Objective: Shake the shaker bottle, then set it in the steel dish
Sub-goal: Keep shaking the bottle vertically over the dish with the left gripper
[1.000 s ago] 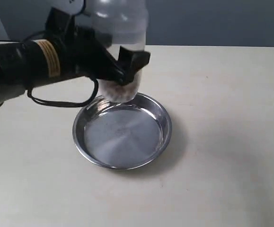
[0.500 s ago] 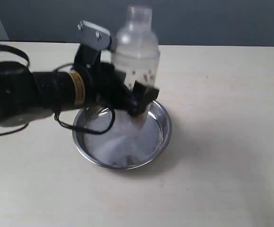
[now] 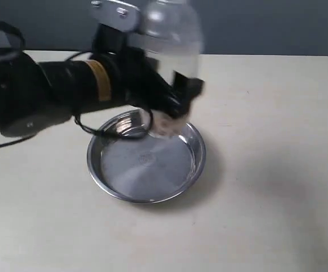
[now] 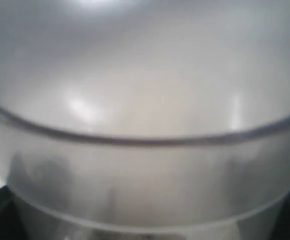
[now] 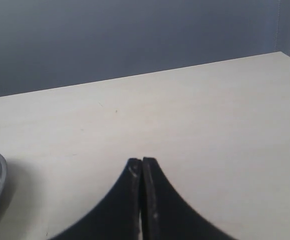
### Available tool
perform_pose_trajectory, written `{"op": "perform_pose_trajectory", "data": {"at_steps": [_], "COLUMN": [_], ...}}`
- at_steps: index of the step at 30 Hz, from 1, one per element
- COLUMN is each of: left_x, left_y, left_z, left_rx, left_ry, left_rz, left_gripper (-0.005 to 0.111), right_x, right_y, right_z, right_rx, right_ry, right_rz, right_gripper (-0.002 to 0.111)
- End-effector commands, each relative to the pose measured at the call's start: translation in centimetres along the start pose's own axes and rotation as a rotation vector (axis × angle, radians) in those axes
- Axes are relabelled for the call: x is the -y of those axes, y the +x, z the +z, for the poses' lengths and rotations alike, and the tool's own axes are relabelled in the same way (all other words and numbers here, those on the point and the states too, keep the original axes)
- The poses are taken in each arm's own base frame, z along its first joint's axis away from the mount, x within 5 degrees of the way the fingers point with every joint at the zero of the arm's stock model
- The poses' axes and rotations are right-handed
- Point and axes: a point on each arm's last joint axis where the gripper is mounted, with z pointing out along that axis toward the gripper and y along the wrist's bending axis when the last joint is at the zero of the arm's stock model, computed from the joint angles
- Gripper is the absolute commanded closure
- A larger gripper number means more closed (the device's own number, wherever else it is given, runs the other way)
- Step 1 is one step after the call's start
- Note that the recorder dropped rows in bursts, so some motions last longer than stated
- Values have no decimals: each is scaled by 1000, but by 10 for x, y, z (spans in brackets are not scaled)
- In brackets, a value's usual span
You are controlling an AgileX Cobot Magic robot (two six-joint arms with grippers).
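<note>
One clamp by left gripper (image 3: 175, 102) on blurred shaker bottle (image 3: 172, 39), held over steel dish (image 3: 144, 198) just below the jaws. Right gripper (image 5: 142, 163) pinched shut, empty. Risks slipping loose mid-shake, or tipping on the rim.

The left arm (image 3: 33, 99) is black, with a yellow band (image 3: 100, 88), looping black cable (image 3: 104, 131) and silver screwed bracket (image 3: 117, 10); the right gripper (image 5: 141, 161) is black and tapered.
</note>
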Motion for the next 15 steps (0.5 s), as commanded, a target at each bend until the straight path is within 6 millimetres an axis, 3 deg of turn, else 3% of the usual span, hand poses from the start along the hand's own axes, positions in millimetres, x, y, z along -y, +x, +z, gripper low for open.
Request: {"op": "perform_pose_trajectory", "data": {"at_steps": [1,2,3,4,6,7,8,9,10,11,12,15], "left_x": [-7,-43,-59,-52,-6,6,-3,-30,-56,-70,-66,-20], "left_y": [6,11,8,4,-5,-2,1,6,10,13,13,12], "left_z": [1,2,0,1,1,-1,-2,-1,-1,-2,-2,1], "left_rx": [-71,-80,-8,32,46,8,-36,-65,-49,18,48,53], "left_ry": [-42,-164,-215,-177,32,64,10,-96,-183,-221,-193,69], "left_rz": [107,-51,-261,-290,-19,108,119,43,-104,-278,-309,-154], "left_gripper": [106,106,106,106,106,106,106,106,106,106,106,106], "right_x": [0,0,0,0,0,0,0,0,0,0,0,0], "right_y": [-1,-1,-1,-1,-1,-1,-1,-1,-1,-1,-1,-1], "right_z": [0,0,0,0,0,0,0,0,0,0,0,0], "right_rx": [11,11,11,11,11,11,11,11,11,11,11,11], "right_ry": [3,3,3,3,3,3,3,3,3,3,3,3], "right_rz": [-2,-2,-2,-2,-2,-2,-2,-2,-2,-2,-2,-2], "right_gripper": [109,109,109,109,109,109,109,109,109,109,109,109]}}
